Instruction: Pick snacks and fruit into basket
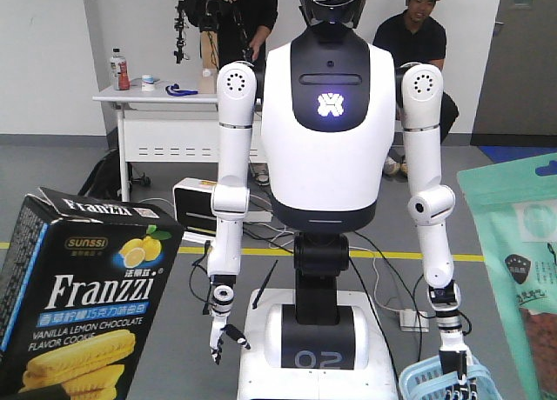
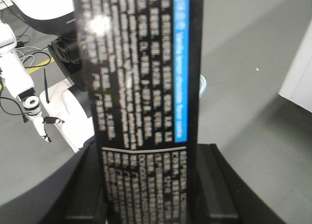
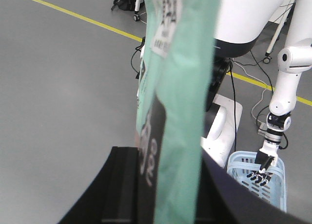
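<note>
Ahead on open grey floor [image 3: 58, 87], one white humanoid robot [image 1: 326, 113] stands with free room either side. One Franzzi box [image 2: 141, 87] upright, clamped by left gripper [image 2: 151, 199]. One mint-green pouch [image 3: 180, 87] pinched in right gripper [image 3: 165, 199]. One blue basket [image 3: 275, 187] under humanoid's hand [image 3: 263, 166], beside its base edge.

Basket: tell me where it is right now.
The light blue basket sits low on the right of the front view, at the white humanoid's lowered hand.
</note>
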